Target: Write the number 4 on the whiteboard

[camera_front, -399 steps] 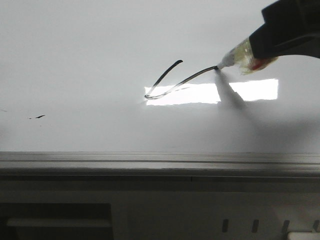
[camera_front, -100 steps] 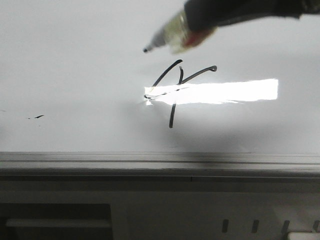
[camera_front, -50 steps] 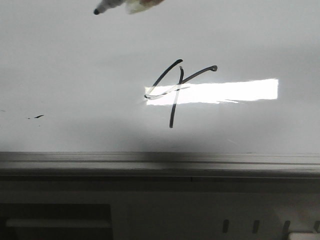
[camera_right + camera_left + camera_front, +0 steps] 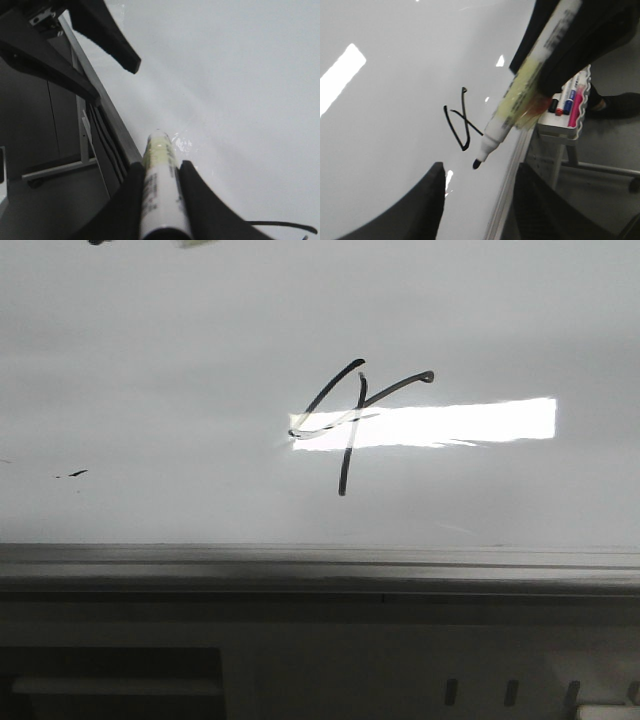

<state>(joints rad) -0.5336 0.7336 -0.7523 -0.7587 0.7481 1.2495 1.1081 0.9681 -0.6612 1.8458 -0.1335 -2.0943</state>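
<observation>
Grey smooth floor; white scalloped plastic tray holding red, blue and pink markers, on a pale metal-legged stand; dark slatted panel beside grey frame.

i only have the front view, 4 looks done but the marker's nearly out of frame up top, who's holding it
observer: The right gripper is shut on the marker; the right wrist view shows it between both fingers.
operator: cap off?
observer: Yes. The left wrist view shows its bare black tip pointing at the whiteboard, beside the 4 and not on any stroke.
operator: left arm doing anything
observer: The left gripper is open and empty, fingers spread over the whiteboard's edge.
</observation>
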